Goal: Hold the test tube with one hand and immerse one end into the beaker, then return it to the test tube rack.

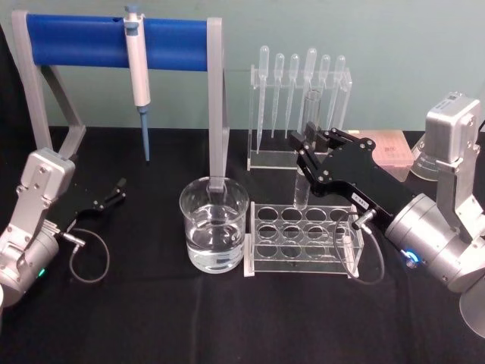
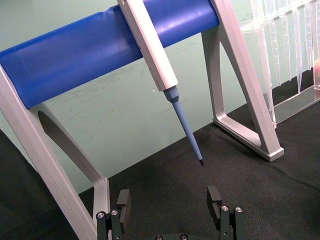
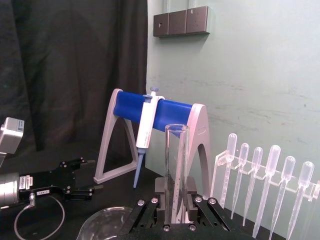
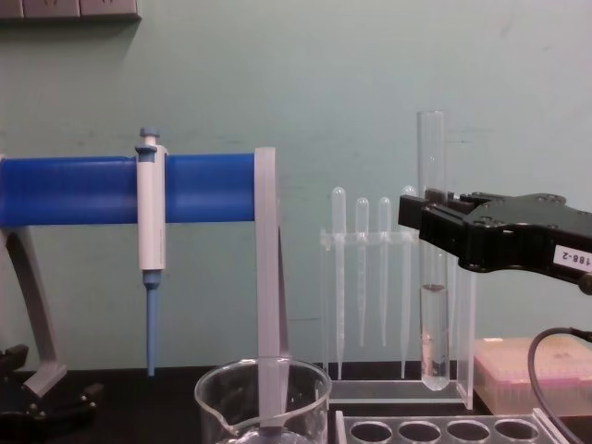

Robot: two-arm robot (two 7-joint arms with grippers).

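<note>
wall (image 1: pixel 379 30): pale green, scuffed | table (image 1: pixel 227 326): black cloth cover | curtain (image 3: pixel 60 75): dark, beside wall

Beaker (image 4: pixel 231 416) base — cut off; test tube (image 4: pixel 432 324) middle — behind right tool (image 4: pixel 427 217).

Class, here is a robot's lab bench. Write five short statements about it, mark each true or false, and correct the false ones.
1. The right gripper is shut on the test tube, holding it upright. True.
2. The beaker is empty. False: it holds clear liquid.
3. The test tube's lower end is dipped in the beaker. False: it hangs above the test tube rack, to the beaker's right.
4. The left gripper is open and holds nothing. True.
5. The micropipette lies flat on the table. False: it hangs from the blue stand.
</note>
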